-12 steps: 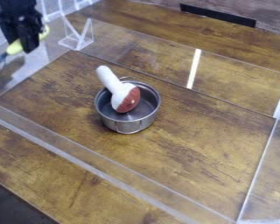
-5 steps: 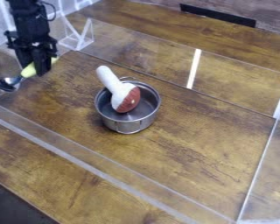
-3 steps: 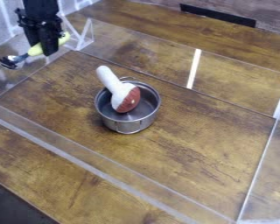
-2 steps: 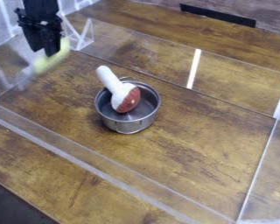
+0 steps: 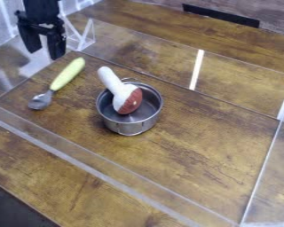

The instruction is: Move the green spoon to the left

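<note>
The green spoon (image 5: 58, 82) lies flat on the wooden table, left of the pot. Its yellow-green handle points up and right, and its silver bowl sits toward the front left. My gripper (image 5: 45, 46) hangs just behind the handle's end, pointing down. It is open, with nothing between its black fingers (image 5: 32, 41), and clear of the spoon.
A small metal pot (image 5: 130, 113) stands mid-table holding a white-handled, red-headed utensil (image 5: 117, 90). Low clear acrylic walls (image 5: 109, 174) ring the wooden table (image 5: 216, 124). A clear plastic stand (image 5: 82, 35) sits right of the gripper at the back left.
The gripper, which was shut on the spoon and carrying it above the table, has opened. The spoon has dropped and now lies on the wood in front of the gripper.
</note>
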